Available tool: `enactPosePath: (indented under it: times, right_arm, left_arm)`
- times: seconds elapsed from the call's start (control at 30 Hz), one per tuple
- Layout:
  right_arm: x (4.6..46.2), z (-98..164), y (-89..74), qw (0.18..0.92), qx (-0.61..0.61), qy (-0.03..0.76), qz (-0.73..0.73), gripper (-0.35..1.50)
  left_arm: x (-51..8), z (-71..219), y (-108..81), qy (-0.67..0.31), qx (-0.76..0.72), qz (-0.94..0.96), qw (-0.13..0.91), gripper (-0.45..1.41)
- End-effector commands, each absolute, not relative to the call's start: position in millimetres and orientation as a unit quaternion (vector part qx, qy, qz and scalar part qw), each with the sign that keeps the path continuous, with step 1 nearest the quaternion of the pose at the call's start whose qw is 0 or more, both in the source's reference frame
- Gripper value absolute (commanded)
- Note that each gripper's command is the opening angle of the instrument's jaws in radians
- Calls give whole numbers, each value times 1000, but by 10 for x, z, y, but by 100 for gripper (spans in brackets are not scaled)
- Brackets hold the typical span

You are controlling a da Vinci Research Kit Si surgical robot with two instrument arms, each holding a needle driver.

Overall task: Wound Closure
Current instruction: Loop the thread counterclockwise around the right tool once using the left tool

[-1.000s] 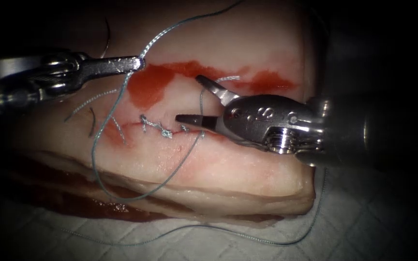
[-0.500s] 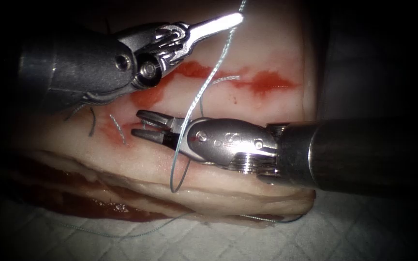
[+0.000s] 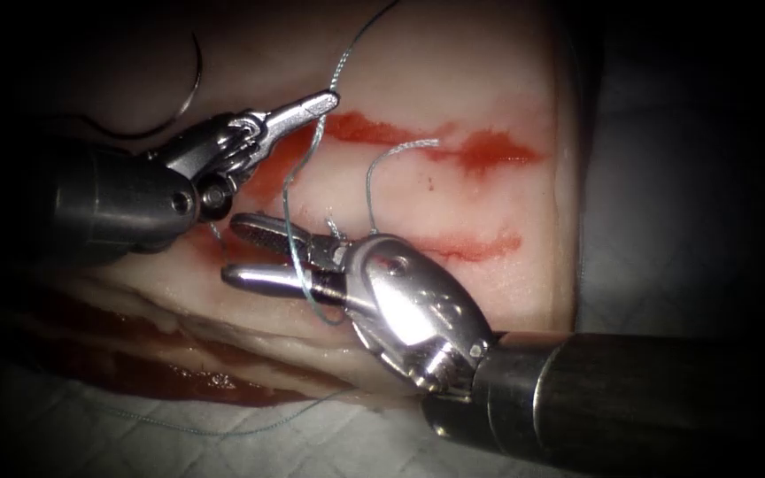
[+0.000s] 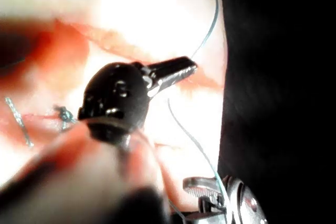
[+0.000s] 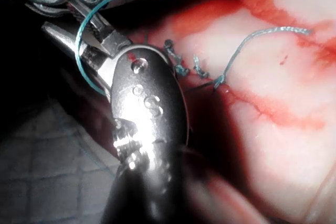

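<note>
My left tool (image 3: 316, 104) has its jaws shut on the blue thread (image 3: 287, 208) over the tissue (image 3: 453, 292), left of the cut's middle. From those jaws the thread runs down and loops round the two open jaws of my right tool (image 3: 230, 251), which hold nothing and lie over the stitched part of the cut (image 3: 467, 247). The curved needle (image 3: 195, 84) lies free on the tissue at the far left. A short thread tail (image 3: 393, 152) rises from the stitches. The right wrist view shows the knotted stitches (image 5: 181, 65). The left tool's (image 4: 185, 68) shut jaws show in the left wrist view.
Red fluid (image 3: 480, 146) streaks the tissue behind the cut and pools behind the cut's left part. White quilted cloth (image 3: 250, 443) lies under the tissue, with slack thread trailing across it.
The left tool carried the thread up over the right tool, then came back down and left. The thread is now looped round the right tool's open jaws, which shifted left and lower.
</note>
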State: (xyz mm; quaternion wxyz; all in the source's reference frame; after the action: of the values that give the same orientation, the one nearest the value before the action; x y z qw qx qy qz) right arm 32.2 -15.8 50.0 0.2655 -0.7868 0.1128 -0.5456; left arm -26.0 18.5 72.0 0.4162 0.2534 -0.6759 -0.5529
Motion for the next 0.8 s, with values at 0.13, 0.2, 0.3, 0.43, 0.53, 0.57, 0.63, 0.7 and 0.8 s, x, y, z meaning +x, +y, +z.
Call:
enactPosePath:
  times: [0.13,0.2,0.3,0.43,0.53,0.57,0.63,0.7,0.8]
  right_arm:
    - [333,496,-156,282,-793,125,-525,17]
    - [331,494,-154,290,-796,120,-518,22]
    - [327,490,-148,325,-783,101,-520,39]
    - [318,489,-140,369,-763,71,-525,83]
    - [308,495,-133,410,-721,26,-558,81]
    - [306,496,-132,414,-711,18,-568,79]
    - [299,501,-130,426,-691,-2,-584,76]
    - [292,509,-126,443,-675,-29,-589,74]
    - [286,519,-123,474,-655,-29,-588,74]
  left_arm:
    - [-270,722,179,-673,260,-550,421,-45]
    - [-268,722,174,-673,261,-548,423,-45]
    - [-262,721,164,-670,261,-547,429,-45]
    - [-257,714,151,-662,254,-548,444,-45]
    - [-254,705,139,-666,243,-539,454,-45]
    - [-253,703,136,-667,238,-537,459,-45]
    - [-251,698,129,-664,238,-533,467,-45]
    - [-248,692,119,-665,231,-528,476,-45]
    - [-244,685,113,-669,218,-519,486,-45]
